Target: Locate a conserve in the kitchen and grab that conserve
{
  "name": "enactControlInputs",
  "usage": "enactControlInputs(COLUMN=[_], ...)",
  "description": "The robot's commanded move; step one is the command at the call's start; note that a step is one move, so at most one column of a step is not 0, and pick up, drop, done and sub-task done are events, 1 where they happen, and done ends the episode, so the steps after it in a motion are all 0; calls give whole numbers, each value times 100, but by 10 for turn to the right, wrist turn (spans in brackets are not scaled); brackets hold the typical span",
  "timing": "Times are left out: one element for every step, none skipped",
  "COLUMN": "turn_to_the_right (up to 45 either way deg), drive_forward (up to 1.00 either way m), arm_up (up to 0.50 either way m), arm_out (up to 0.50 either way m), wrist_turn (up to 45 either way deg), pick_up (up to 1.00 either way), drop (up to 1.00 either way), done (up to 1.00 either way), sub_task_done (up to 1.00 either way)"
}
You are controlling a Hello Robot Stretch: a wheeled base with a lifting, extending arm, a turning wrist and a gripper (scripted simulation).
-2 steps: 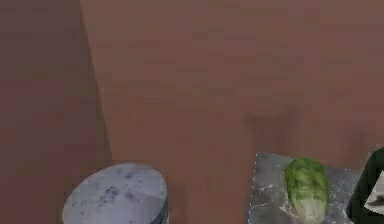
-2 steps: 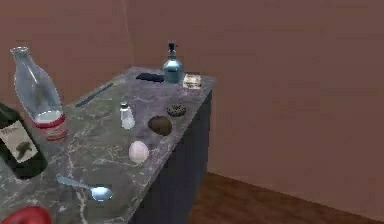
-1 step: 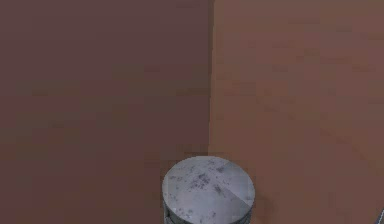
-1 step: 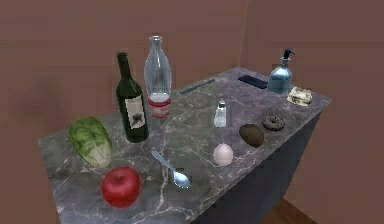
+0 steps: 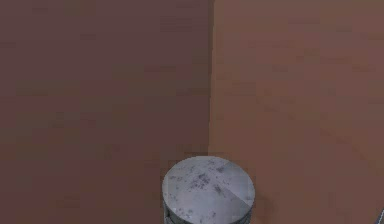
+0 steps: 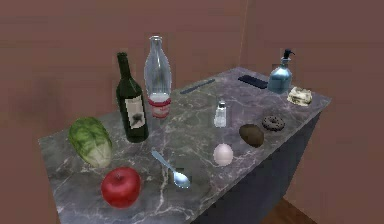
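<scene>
- The forward view is facing a corner of brown walls [image 5: 100, 80], with a round grey bin [image 5: 208, 190] sitting low at the corner's foot.
- The arm side view is taking in a dark marbled counter [image 6: 60, 150] that is carrying the kitchen things.
- Toward that view's left, a lettuce [image 6: 91, 141] and a red apple [image 6: 121, 186] are lying near a spoon [image 6: 172, 170].
- A dark bottle [image 6: 131, 100] and a clear bottle [image 6: 157, 75] with a red band are standing upright, just beside each other.
- Farther right, a small shaker [image 6: 221, 114], an egg [image 6: 223, 154], a brown lump [image 6: 252, 135] and a dark ring [image 6: 272, 123] are lying apart from one another. A spray bottle [image 6: 281, 72] is standing by the far edge.
- I cannot tell which of these, if any, is the conserve, so its place is staying open. No squat, lidded jar shape is standing out among them.
- Judging from the task alone, a conserve is likely coming in glass, so it would be stiff, smooth, fairly heavy when full, and breakable if dropped.
- The best hold is probably around the straight body below the lid, not on the lid itself.
- I cannot tell the gripper's state.
</scene>
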Motion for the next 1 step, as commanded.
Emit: enactControlInputs(turn_to_the_right=[0], drive_forward=[0], arm_up=[38], arm_out=[0], wrist_turn=[0], pick_up=[0], drop=[0], done=[0], sub_task_done=[0])
